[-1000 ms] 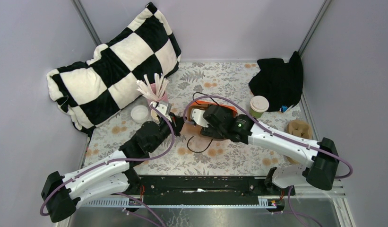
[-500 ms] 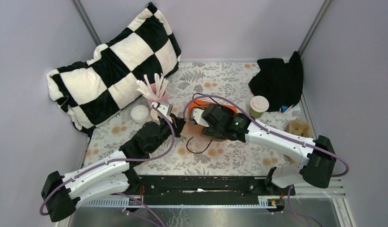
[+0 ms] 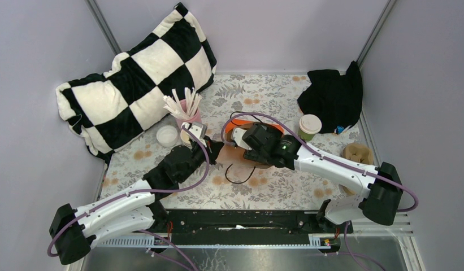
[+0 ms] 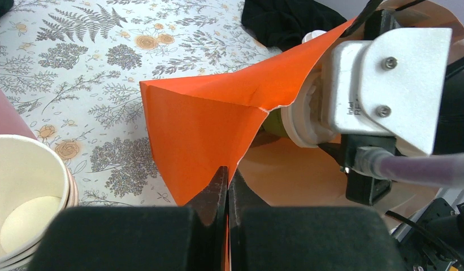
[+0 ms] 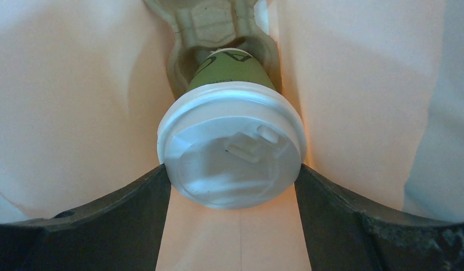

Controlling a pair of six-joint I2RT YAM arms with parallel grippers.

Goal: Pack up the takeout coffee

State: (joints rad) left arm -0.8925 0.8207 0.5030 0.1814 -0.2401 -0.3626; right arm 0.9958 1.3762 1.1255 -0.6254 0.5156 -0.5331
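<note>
**Right pincer** — spread wide and clamped on the held cup, with one pad on either side of its white lid. The cup's green body points away into the orange bag, toward a moulded pulp tray deep inside. Whether the cup's base already sits in a well of that tray cannot be told.

**Left pincer** — pressed together on the bag's near rim, pinching the paper so the mouth stays spread for the other arm.

**Near the bag**
- Stack of lidless cups, just beside the left pincer and not part of the job.
- Pink cup of sticks, behind that stack.

**Further out**
- Second cup, lidded and upright on the surface. It is just beside the black cloth and well apart from the bag.
- Checked pillow, in the far left corner.

**Step in hand, as judged** — loading the first of the two coffees. One cup is inside the bag in the pincer's grip and the other has not been packed.

**Next move calls for**
- Lower the held cup squarely into a tray well, with the lid level, until it stands on its own.
- Then spread the pads just enough to let go.
- Back the right pincer out along the line of the bag's mouth, so it neither drags the paper nor tips the cup.
- Hold the left pinch on the rim throughout, since a slack mouth would fold onto the wrist.
- Then fetch the second cup.
</note>
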